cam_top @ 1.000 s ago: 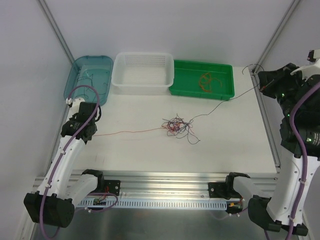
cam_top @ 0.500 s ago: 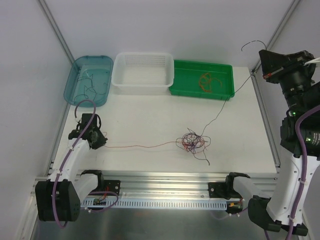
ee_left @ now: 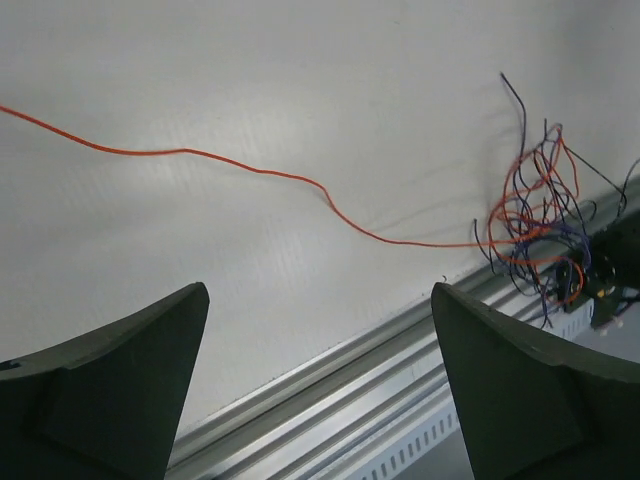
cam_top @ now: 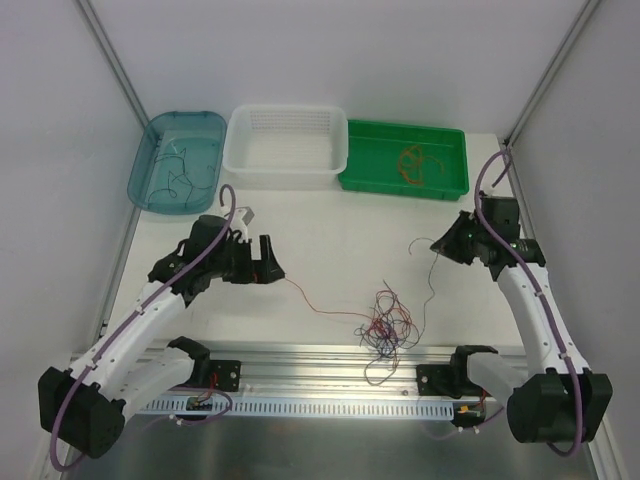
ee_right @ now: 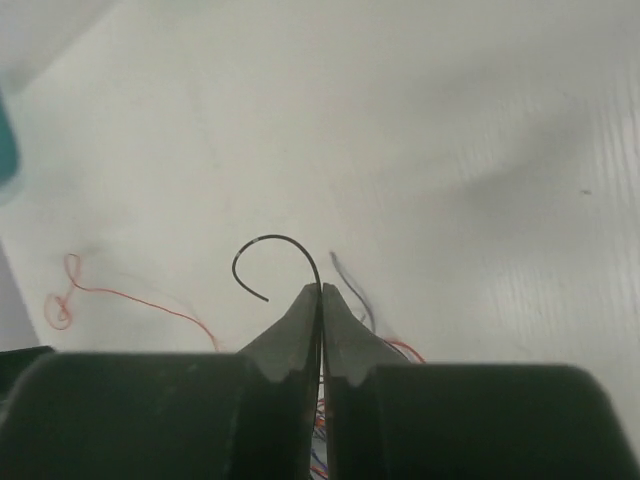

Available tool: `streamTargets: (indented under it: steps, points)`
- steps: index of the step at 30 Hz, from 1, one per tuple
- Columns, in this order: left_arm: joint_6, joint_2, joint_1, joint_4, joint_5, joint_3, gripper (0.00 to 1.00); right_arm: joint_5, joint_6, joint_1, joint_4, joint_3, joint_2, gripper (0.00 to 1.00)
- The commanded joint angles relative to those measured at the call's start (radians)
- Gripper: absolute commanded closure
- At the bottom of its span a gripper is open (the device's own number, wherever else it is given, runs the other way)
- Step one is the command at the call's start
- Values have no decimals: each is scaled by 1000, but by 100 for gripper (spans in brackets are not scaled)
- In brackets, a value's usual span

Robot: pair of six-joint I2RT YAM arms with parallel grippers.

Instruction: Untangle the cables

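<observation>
The cables (cam_top: 386, 323), a knot of hair-thin orange-red, black and purplish wires, lay on the white table (cam_top: 330, 225) just behind the metal rail (cam_top: 300, 357) at its near edge. A few loops hung forward over that rail. One orange strand (ee_left: 250, 170) ran out of the knot to the left, slanting away from the rail along the tabletop toward the left gripper (cam_top: 272, 270). That gripper hovered behind the rail's left half, its fingers spread wide with nothing between them. The orange strand lay on the surface ahead of its fingertips. Behind the rail's right half, the right gripper (ee_right: 321, 290) was clenched on a black strand (ee_right: 276, 240). The strand's free end curled in a hook above the pinched fingertips, while the rest trailed back toward the knot. Farthest from the rail, along the table's back edge, stood a blue tray (cam_top: 205, 130) with dark wires in it, a white basket (cam_top: 288, 172) and a green tray (cam_top: 400, 187) holding a coil of orange wire.
</observation>
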Motion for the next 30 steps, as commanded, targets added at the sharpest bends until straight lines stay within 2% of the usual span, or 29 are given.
streamTargets:
  steps: [1,4,6,7,11,13,15,17,25,30]
  points:
    - [131,32,-128,26,61,66,5,99,-63,6,-62,-49,20,93]
    - [171,109,-231,26,63,110,4,93,-129,35,-117,-66,48,68]
    - [189,145,-303,26,70,155,4,116,-160,78,-174,-58,49,61]
    - [200,182,-332,29,67,187,4,117,-172,129,-185,-58,34,52]
    - [280,296,-481,49,66,268,4,128,-153,233,-228,-69,-19,37]
    - [335,377,-545,68,69,299,4,136,-139,260,-228,-89,-44,33]
    - [405,435,-576,83,76,345,3,130,-123,265,-221,-124,-73,32]
    - [477,524,-598,100,89,395,4,120,-120,268,-221,-141,-92,27]
    - [632,785,-621,137,119,514,11,70,-105,279,-226,-198,-211,9]
    - [633,877,-642,141,173,554,27,25,-108,282,-240,-208,-245,7]
